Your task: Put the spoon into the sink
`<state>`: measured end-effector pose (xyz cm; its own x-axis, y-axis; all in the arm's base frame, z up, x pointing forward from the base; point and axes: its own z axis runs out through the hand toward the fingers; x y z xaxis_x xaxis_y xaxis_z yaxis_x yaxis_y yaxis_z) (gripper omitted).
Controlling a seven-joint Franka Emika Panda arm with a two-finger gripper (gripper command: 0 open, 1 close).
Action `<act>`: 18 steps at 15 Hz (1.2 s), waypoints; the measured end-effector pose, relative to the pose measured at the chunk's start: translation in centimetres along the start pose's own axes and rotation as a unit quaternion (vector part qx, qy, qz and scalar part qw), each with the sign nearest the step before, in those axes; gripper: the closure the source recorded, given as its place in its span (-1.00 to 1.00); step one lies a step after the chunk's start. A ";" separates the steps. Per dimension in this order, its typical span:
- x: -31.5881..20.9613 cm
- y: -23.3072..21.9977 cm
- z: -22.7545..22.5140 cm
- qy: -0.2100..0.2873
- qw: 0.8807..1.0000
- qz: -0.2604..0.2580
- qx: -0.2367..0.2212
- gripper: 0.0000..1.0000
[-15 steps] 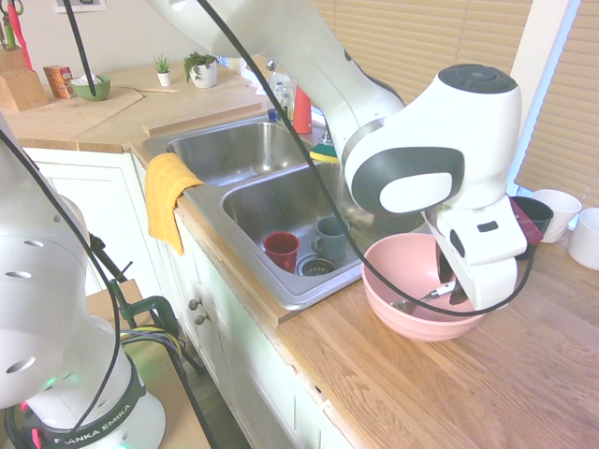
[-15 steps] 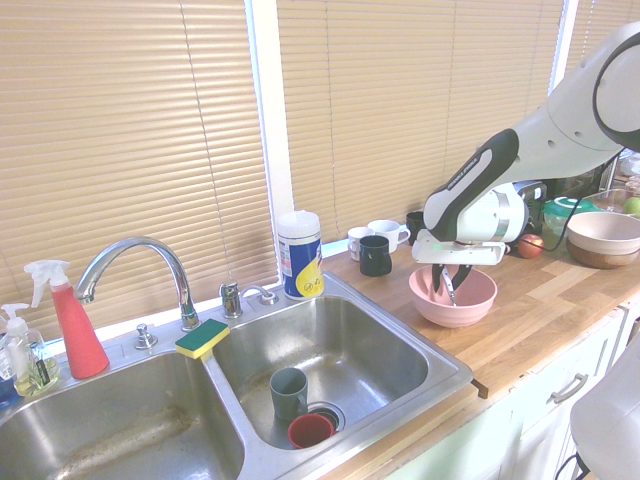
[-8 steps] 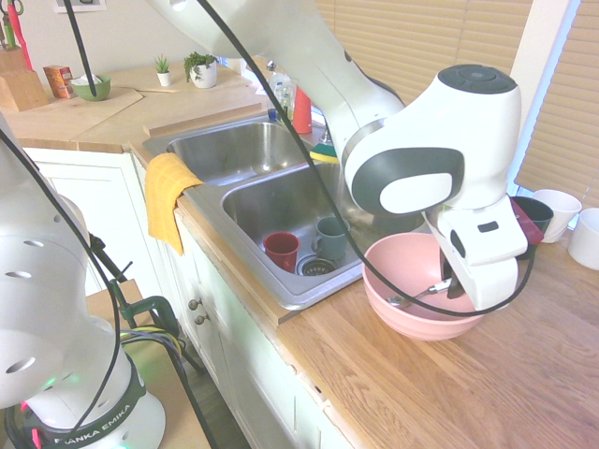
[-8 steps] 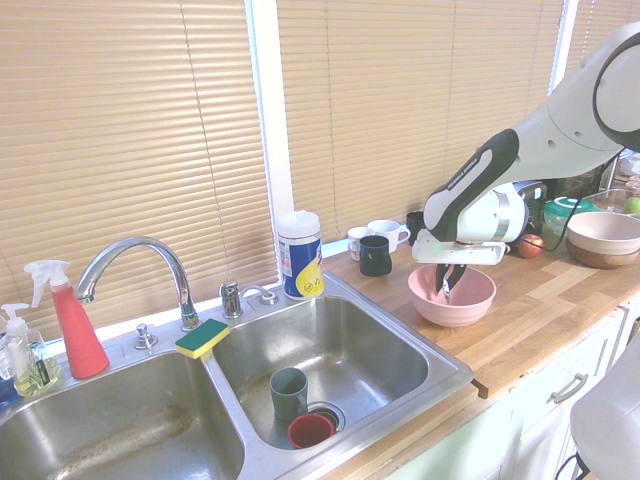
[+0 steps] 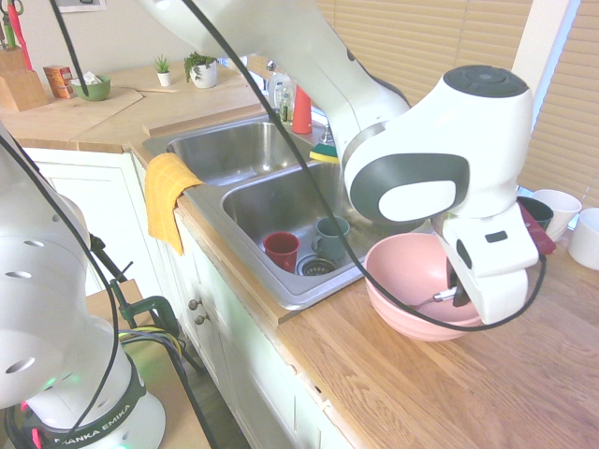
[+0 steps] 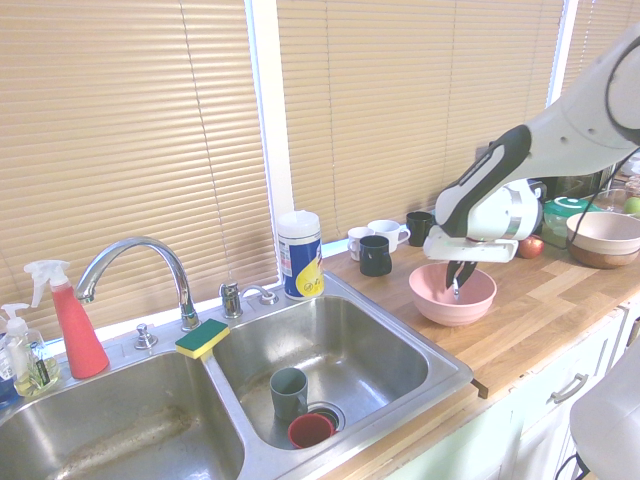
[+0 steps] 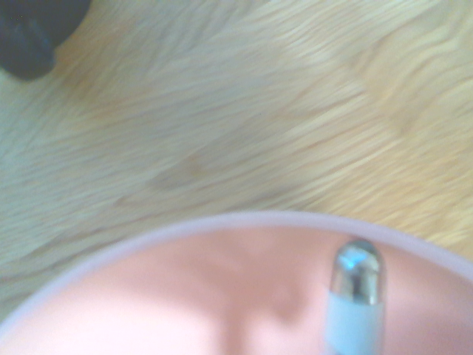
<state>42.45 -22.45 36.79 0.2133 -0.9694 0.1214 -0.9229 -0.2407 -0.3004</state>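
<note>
The gripper (image 6: 458, 283) is clamped on the spoon (image 5: 436, 298), which hangs over the pink bowl (image 5: 412, 290) with its long axis roughly level, while the sink (image 5: 281, 201) lies toward 10 o'clock in the first exterior view.

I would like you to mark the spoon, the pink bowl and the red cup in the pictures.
spoon (image 5: 436, 298), first exterior view, on its handle inside the bowl.
pink bowl (image 6: 436, 303), second exterior view, on its outer wall.
red cup (image 5: 281, 251), first exterior view, on its side, in the sink.
</note>
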 end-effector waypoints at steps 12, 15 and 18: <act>-11.8 -3.0 -15.7 0.078 0.993 -0.073 0.041 1.00; -21.7 -5.5 -15.6 0.106 0.987 -0.120 0.025 1.00; -30.7 -7.7 -13.0 0.129 0.978 -0.166 0.005 1.00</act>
<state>38.86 9.77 47.67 0.4109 -0.7936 0.4486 -0.8130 -0.5417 -0.2136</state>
